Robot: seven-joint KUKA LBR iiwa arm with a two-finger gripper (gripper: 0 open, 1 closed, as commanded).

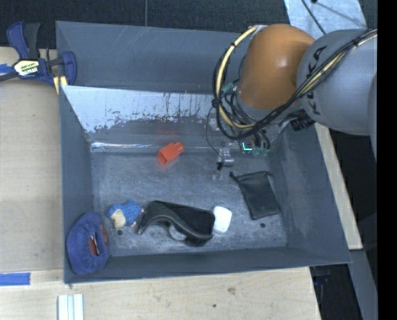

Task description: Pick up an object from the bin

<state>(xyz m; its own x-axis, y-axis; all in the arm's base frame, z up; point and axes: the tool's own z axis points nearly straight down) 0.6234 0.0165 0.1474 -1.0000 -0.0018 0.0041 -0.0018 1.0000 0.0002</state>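
Observation:
My gripper (223, 159) hangs under the arm's wrist over the back right part of the bin floor. A flat black rectangular pad (258, 193) lies just in front of it and slightly to the right, apart from it. A small orange piece (170, 153) rests to its left near the back wall. Nothing shows in the gripper.
Along the front wall lie a curved black tool (178, 220) with a white cap (221, 219), a small blue and yellow toy (123, 214), and a blue cloth item (86, 243) in the front left corner. Bare floor lies in the bin's middle.

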